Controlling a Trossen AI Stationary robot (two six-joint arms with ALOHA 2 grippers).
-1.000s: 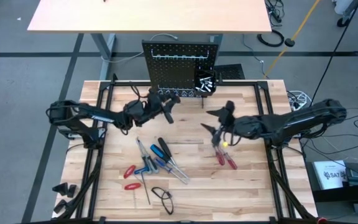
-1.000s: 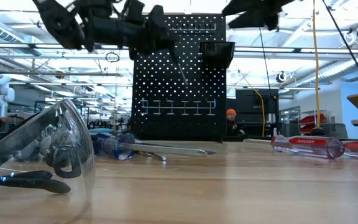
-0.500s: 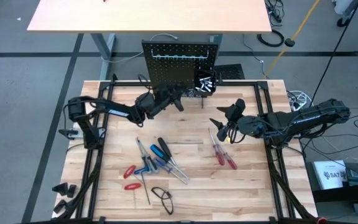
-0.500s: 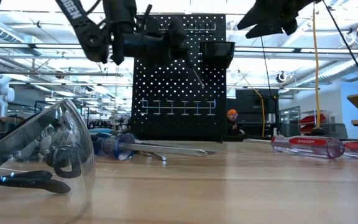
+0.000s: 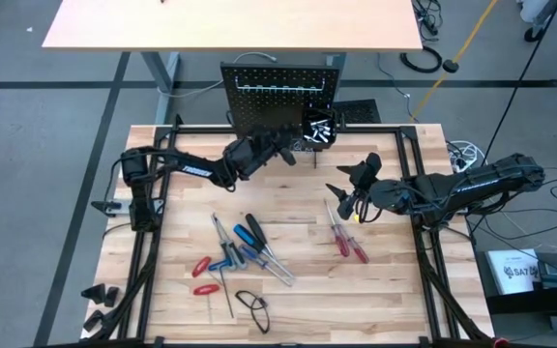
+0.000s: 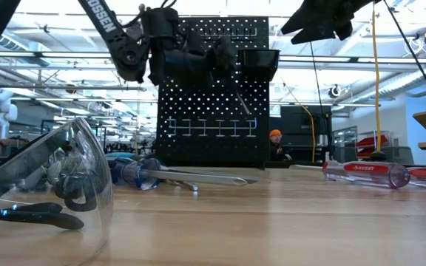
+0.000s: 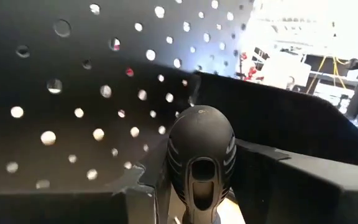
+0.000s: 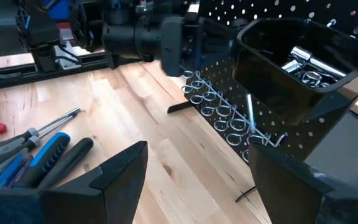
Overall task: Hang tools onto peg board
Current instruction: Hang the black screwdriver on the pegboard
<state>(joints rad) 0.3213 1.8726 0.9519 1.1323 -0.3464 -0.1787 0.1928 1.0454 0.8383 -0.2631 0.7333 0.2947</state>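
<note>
So the left tool (image 5: 277, 147) is sitting right up against the front of the peg board (image 5: 280, 97), and it's clamping a black-handled screwdriver (image 7: 201, 158) between its fingers. In the left wrist view the rounded butt of that handle is filling the middle, with the perforated panel just beyond it and the small black bin (image 8: 291, 68) off to one side. From the low view the thin shaft (image 6: 237, 94) is slanting down across the holes, above the row of wire hooks (image 6: 211, 127).

The right tool (image 5: 344, 198) is hanging above the table (image 5: 395, 280) well away from the board, fingers spread wide and gripping nothing. Just beneath and beside it two red-handled screwdrivers (image 5: 348, 242) are lying flat on the wood.

The rest of the tools (image 5: 240, 253) are lying in a loose pile on the table, well in front of the left tool: blue, black and red handles plus some thin metal rods. A pair of safety glasses (image 6: 39, 181) is resting near the table's front edge.
</note>
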